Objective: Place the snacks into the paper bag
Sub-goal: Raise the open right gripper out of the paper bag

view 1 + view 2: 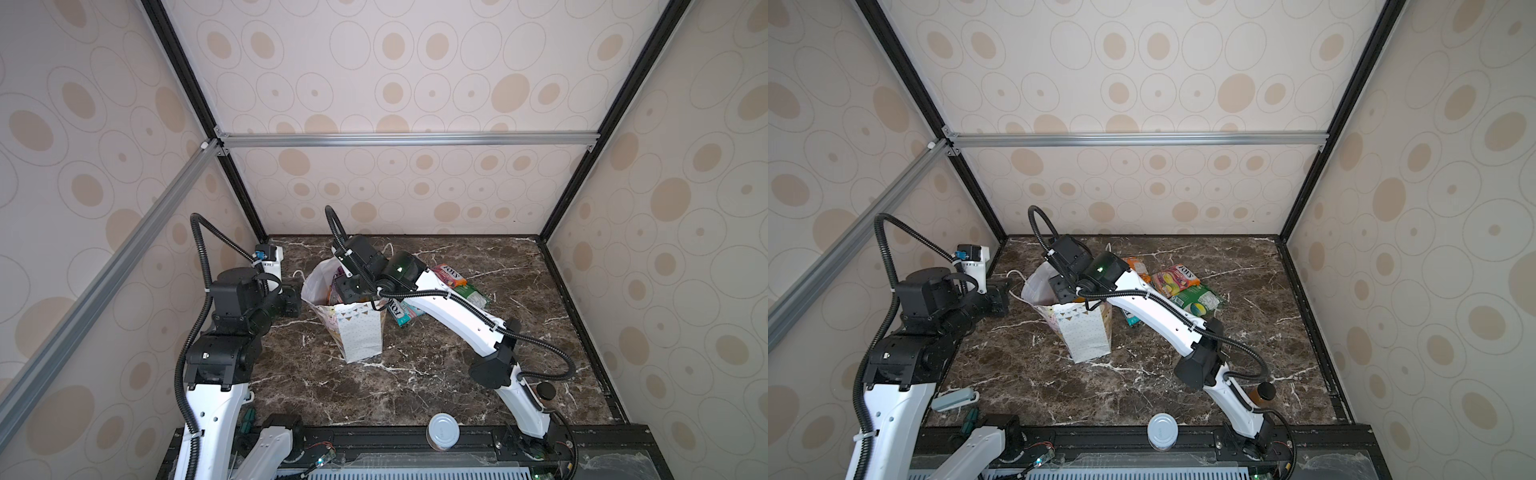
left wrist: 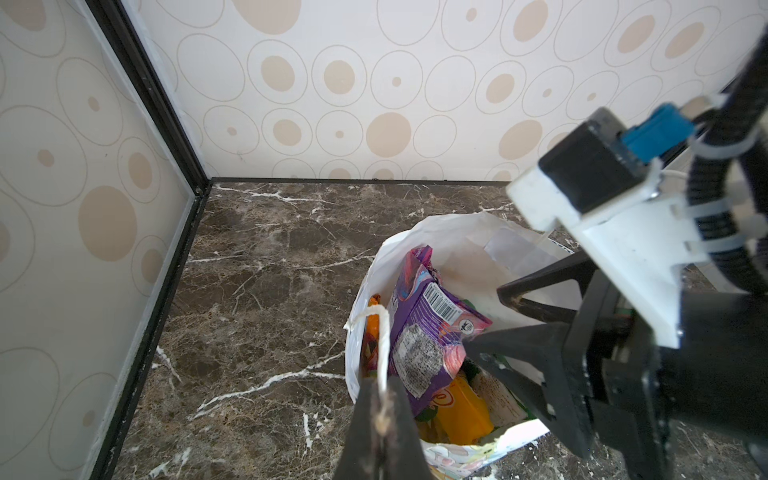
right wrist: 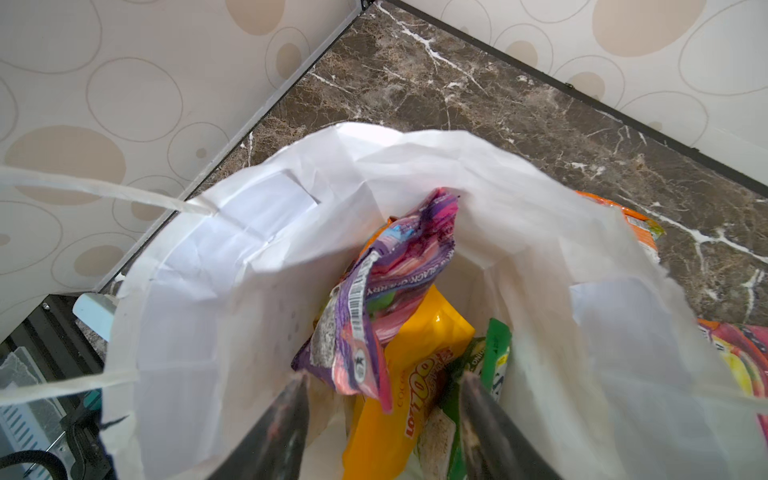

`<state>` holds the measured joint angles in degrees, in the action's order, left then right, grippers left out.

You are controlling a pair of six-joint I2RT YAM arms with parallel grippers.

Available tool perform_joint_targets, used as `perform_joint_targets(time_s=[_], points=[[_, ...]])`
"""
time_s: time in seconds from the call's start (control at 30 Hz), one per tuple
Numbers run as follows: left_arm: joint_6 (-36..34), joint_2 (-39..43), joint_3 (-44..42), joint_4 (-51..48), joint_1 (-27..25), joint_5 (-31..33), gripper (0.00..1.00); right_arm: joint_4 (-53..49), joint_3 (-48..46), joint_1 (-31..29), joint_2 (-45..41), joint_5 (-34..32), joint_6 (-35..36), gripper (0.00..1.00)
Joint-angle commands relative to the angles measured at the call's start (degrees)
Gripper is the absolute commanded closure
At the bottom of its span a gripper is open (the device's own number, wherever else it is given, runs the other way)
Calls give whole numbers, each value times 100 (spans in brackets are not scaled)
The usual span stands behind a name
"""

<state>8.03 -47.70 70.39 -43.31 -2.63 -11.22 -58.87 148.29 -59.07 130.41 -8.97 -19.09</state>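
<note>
The white paper bag (image 1: 360, 332) (image 1: 1086, 334) stands upright at mid-table with its mouth open. My left gripper (image 2: 380, 415) is shut on the bag's white cord handle (image 2: 384, 332) at the bag's left side. My right gripper (image 3: 384, 376) hangs open over the mouth, its fingers (image 3: 286, 415) spread wide and pinching nothing. Inside the bag lie a purple packet (image 3: 399, 266) (image 2: 424, 328), a yellow packet (image 3: 386, 436) and a green one (image 3: 494, 353). Right of the bag on the table are a pink FOX'S packet (image 1: 1175, 280), a green packet (image 1: 1196, 303), an orange packet (image 1: 1136, 266) and a teal packet (image 1: 405, 313).
A silver-lidded can (image 1: 443, 430) stands at the table's front edge. An amber bottle with a black cap (image 1: 1262, 392) is beside the right arm's base. A grey-blue object (image 1: 955, 399) lies at the front left. Patterned walls enclose the marble table (image 1: 374, 395) on three sides.
</note>
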Motion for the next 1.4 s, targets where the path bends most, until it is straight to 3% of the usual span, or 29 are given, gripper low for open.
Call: perform_joint_targets(time_s=[0.0, 0.07, 0.3, 0.37, 0.6, 0.87, 1.03, 1.17, 1.3, 1.37], points=[[-56, 124, 27, 235, -9, 31, 100, 21, 121, 66, 203, 102, -129, 43], [-80, 138, 27, 216, -4, 51, 100, 41, 121, 118, 252, 160, -139, 49], [-109, 200, -82, 225, -4, 112, 100, 264, 206, 187, 288, 472, -139, 93], [-109, 209, -104, 226, -4, 137, 100, 388, 259, 185, 260, 708, -126, 100], [-196, 226, -96, 176, -6, 320, 100, 1016, 168, 192, -185, 1505, -101, 100], [-206, 227, -131, 183, -3, 373, 100, 1964, -1070, 359, -774, 2452, -512, 100], [-228, 226, -82, 152, -4, 398, 100, 1118, -1072, 393, -808, 1337, -117, 99], [-241, 190, -37, 131, -7, 412, 100, 160, -696, 391, -641, 487, 281, 86], [-256, 156, 23, 132, -8, 426, 100, -571, -240, 379, -541, -148, 473, 63], [-267, 130, 52, 138, -8, 455, 100, -692, -162, 335, -616, -478, 554, 58]])
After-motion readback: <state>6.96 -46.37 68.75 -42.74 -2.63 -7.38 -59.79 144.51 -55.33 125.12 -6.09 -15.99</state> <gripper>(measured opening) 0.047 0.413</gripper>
